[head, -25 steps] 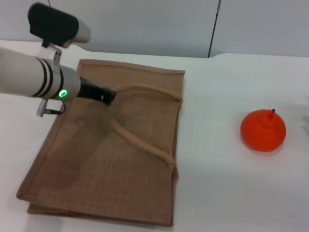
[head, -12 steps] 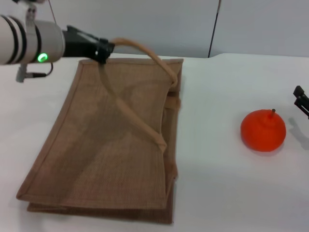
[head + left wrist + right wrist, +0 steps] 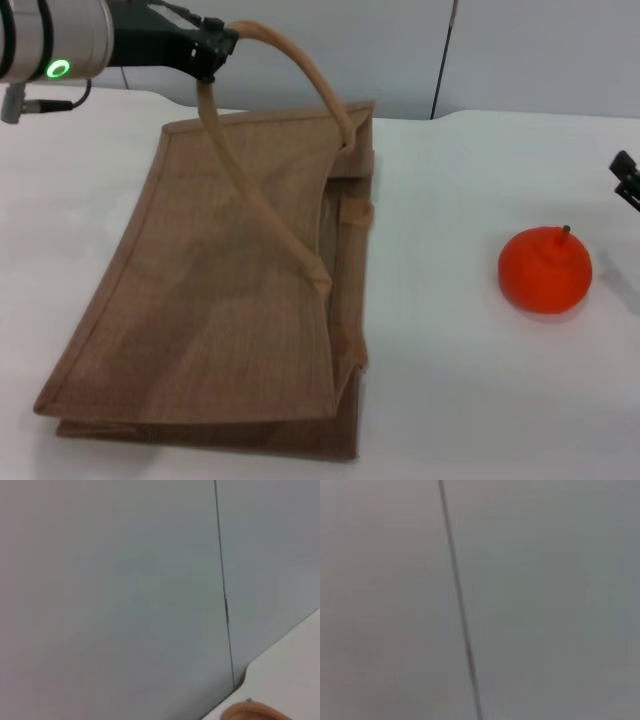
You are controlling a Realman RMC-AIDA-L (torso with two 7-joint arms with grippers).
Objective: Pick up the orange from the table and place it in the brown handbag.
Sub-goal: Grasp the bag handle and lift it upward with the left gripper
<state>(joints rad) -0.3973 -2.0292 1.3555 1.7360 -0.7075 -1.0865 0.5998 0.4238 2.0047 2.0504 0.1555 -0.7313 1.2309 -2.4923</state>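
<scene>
**A:** What lies closest?

**B:** The brown handbag (image 3: 220,300), flat on the table (image 3: 450,400), its near corners almost at the front edge of the head view. Bare white surface runs between it and the orange (image 3: 545,270), which sits well apart to the right — nothing stands between them.

**A:** And farther back?

**B:** The left gripper (image 3: 208,45) is clamped on one rope handle (image 3: 290,75), holding it raised above the bag's far edge, so the upper panel lifts at the mouth. The right gripper (image 3: 627,180) barely shows at the right edge, beyond the orange — its fingers I cannot tell. A grey wall (image 3: 300,50) closes the back.
</scene>
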